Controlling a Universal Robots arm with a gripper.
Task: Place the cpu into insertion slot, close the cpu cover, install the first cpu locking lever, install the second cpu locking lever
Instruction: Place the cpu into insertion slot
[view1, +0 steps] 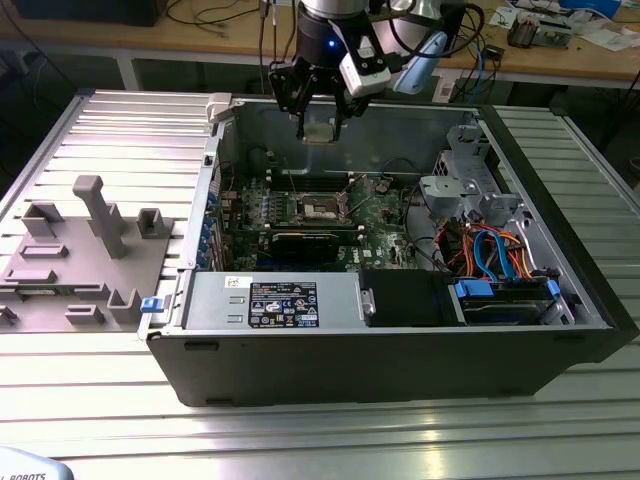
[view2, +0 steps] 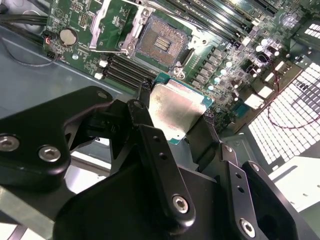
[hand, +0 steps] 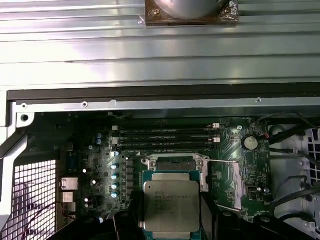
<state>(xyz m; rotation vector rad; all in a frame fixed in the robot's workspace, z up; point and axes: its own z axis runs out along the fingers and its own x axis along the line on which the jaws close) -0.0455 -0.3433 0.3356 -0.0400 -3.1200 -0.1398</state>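
Ribbed aluminium table (view1: 330, 440) carries an open computer case (view1: 400, 360) lying on its side, and a grey fixture (view1: 85, 255) sits beside it on the exterior view's left. Above the case hangs the gripper (view1: 318, 126), clenched on the cpu (view1: 319, 132). In the second wrist view its black fingers (view2: 143, 97) press against two opposite edges of the chip, whose dull silver top faces the camera with a thin green rim showing around it. The cpu is in the air, apart from the green motherboard (view1: 385, 215) and touching nothing but the fingers. The slot (view1: 323, 207) lies on the board below it, its dark centre exposed. The cover (view2: 116, 26) is swung up beside the slot, a silvery frame with board showing through its window. In the first wrist view the chip overlaps the slot's near edge, with long black memory slots (hand: 165, 137) just beyond.
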